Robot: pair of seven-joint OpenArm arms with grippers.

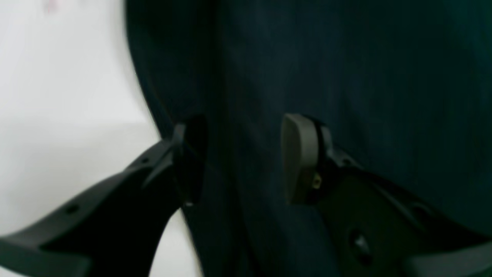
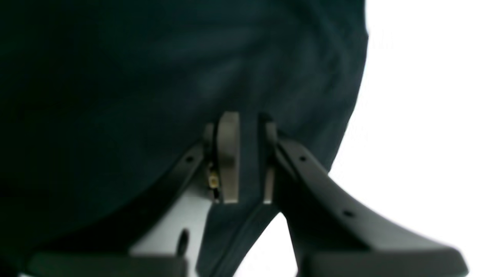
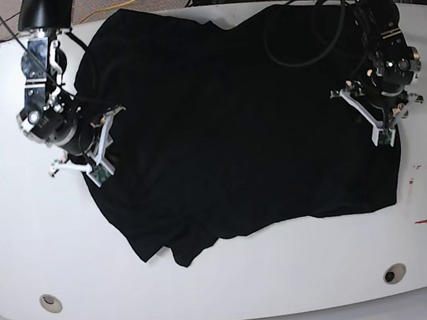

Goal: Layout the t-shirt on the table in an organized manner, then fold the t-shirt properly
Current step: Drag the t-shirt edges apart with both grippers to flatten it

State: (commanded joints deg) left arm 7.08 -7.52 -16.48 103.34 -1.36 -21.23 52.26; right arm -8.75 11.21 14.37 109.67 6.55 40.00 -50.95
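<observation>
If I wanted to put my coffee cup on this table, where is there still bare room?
The t-shirt covers the middle of the table. Bare white runs along the near edge between the two round holes, and down the far-left side. The red tape marks take the right corner, and both grippers crowd the shirt's sides.

Black t-shirt (image 3: pixel 232 125) spread, rumpled, on white table (image 3: pixel 20 259).
</observation>
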